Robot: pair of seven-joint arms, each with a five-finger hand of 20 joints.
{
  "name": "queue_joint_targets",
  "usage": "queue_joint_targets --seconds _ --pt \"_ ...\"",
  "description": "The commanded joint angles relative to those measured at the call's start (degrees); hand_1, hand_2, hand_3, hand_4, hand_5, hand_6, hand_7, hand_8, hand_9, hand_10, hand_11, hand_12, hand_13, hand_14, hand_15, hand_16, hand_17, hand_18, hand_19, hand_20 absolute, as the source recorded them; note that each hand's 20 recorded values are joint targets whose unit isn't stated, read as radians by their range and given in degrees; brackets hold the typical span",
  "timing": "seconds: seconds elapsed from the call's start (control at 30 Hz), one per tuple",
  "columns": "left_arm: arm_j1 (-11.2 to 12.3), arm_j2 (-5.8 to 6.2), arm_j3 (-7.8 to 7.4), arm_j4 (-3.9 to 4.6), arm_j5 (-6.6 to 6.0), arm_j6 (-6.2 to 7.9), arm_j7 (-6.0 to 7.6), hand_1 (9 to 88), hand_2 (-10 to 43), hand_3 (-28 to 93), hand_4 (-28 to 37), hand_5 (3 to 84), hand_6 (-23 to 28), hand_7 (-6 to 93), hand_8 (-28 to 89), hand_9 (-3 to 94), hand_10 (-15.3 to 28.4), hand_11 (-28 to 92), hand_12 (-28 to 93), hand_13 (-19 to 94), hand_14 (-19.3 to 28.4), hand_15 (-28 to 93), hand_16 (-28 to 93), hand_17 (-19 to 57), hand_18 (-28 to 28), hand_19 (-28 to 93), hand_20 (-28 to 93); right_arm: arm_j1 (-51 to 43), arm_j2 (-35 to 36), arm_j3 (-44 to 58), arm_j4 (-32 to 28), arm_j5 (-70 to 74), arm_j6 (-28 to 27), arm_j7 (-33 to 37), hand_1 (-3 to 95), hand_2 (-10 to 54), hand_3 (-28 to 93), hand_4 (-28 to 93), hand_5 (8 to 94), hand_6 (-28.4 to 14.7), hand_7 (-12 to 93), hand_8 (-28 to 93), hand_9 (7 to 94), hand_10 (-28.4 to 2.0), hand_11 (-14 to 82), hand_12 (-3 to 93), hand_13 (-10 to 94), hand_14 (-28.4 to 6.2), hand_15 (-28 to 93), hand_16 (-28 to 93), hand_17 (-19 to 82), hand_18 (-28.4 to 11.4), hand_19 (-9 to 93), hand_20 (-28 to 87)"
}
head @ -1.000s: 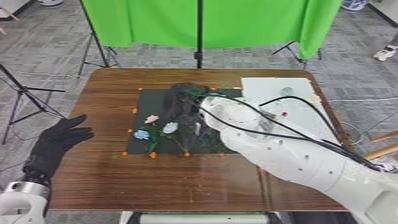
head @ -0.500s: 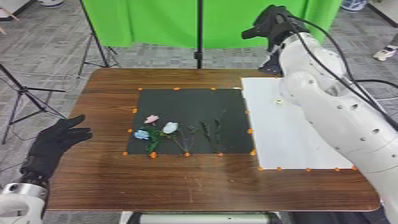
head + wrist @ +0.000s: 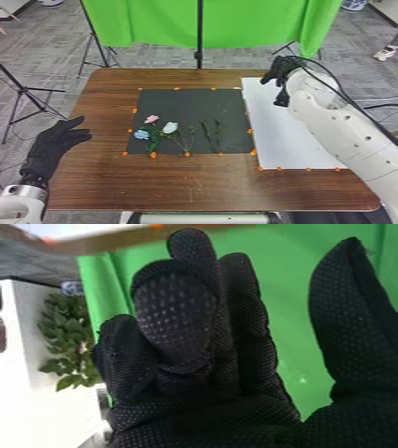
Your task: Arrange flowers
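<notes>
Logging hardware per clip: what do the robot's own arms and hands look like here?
Both arms are white with rounded segments; the right one has small dark dots and black cables along it. The left robot hand and right robot hand wear black fabric gloves, the right one's textured with small pale dots.

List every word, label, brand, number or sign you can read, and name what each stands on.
None can be read.
Black mat and white sheet: no readable text.
Right arm: small dark marks, too small to tell whether they are print.
</notes>
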Motion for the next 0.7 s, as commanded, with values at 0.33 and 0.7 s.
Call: queue_joint_targets --seconds 0.33,0.7 --pt "0.9 -0.86 -0.43 -0.24 0.82 -1.13 -1.01 15.6 22.3 66 -28.3 45.8 7.5 5.5 -5 49.6 16.7 17 12 42 20.6 22 0 10.9 15.7 19 19 -4.8 2.7 0.4 1.4 -2.8 -2.1 1.2 36.0 -9.5 64 -14 64.7 1.1 15 -9 80.0 -13.5 17.0 20.5 87 -5.1 55 32 54 -18.3 93 48" --pt "0.0 -0.44 0.02 0.36 0.74 -2.12 -1.31 15.6 22.3 66 -28.3 45.7 7.5 5.4 -5 49.5 16.7 17 12 42 20.6 21 0 10.9 15.7 19 19 -10.0 2.1 -0.4 2.2 -5.4 5.1 -0.3 42.0 -9.5 65 -16 65.4 2.6 17 -10 80.5 -11.7 18.1 20.6 88 -3.6 55 32 55 -17.4 93 48"
